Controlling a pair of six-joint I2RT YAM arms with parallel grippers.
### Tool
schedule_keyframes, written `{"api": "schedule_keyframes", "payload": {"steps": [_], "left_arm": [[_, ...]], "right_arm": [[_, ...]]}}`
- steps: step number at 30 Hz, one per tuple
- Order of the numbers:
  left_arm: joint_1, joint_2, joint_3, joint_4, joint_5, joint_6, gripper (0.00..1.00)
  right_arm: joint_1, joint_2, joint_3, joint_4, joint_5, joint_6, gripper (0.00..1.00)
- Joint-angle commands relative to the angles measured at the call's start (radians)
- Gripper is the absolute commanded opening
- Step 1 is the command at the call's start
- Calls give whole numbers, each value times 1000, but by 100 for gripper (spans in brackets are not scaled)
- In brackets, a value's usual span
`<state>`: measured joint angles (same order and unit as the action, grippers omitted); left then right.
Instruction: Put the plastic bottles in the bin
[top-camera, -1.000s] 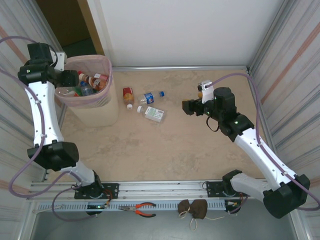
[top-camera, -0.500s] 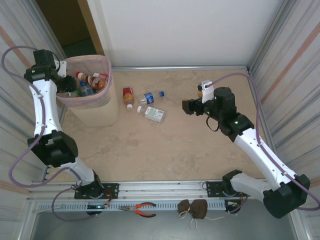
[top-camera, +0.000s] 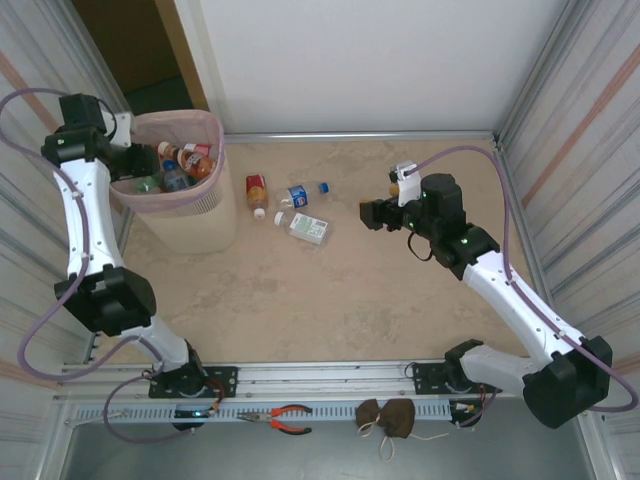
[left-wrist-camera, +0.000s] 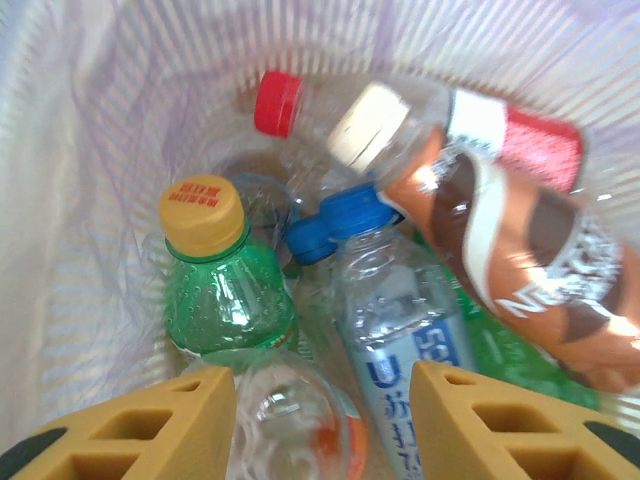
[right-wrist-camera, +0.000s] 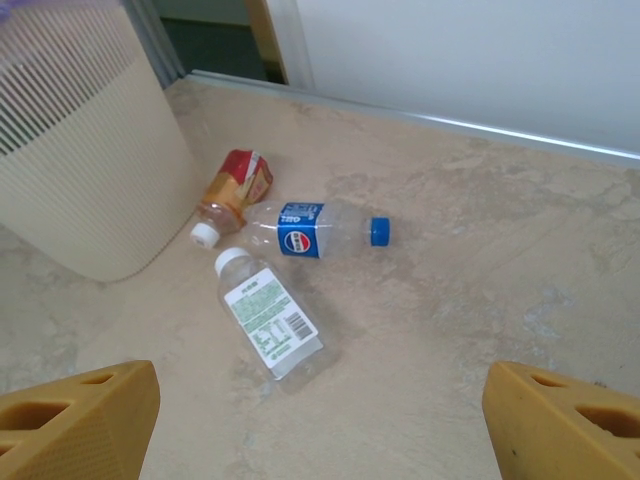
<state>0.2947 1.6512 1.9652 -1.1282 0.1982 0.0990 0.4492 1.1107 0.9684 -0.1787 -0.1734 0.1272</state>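
Observation:
The pale-pink bin stands at the table's far left and holds several plastic bottles. My left gripper hangs over its mouth. Looking down into it, the left gripper is open. Below the gap lies a clear bottle with an orange band, beside a green bottle, a blue-capped one and a brown-labelled one. Three bottles lie on the table: red-labelled, blue-labelled and white-labelled. My right gripper hovers open to their right; the right gripper is empty, with the white-labelled bottle ahead.
Ribbed side walls close in the table on the left and right, and a white wall on the far side. Red-handled pliers and a brown pouch lie on the front rail between the arm bases. The bin wall shows at the far left.
The left arm has dipped slightly while its gripper stays over the bin. The right gripper has edged slightly left toward the bottles on the table.

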Motion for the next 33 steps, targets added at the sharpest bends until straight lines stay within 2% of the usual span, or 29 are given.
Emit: {"api": "schedule_keyframes", "payload": {"steps": [1, 7, 11, 19, 24, 33], "left_arm": [[7, -79, 62, -26, 84, -33, 50], [6, -140, 42, -20, 213, -77, 49], [-8, -209, -39, 25, 301, -116, 49], [-37, -323, -189, 100, 398, -163, 49], [-41, -384, -285, 171, 465, -202, 49], [-42, -456, -396, 308, 566, -284, 53]], "right_arm": [[-4, 5, 25, 35, -24, 15, 83], [-3, 20, 56, -11, -32, 35, 83], [3, 50, 83, -33, -49, 31, 82], [91, 227, 212, -115, -57, -37, 78], [148, 378, 289, -150, -94, -164, 76], [177, 658, 400, -211, -101, -473, 74]]}}
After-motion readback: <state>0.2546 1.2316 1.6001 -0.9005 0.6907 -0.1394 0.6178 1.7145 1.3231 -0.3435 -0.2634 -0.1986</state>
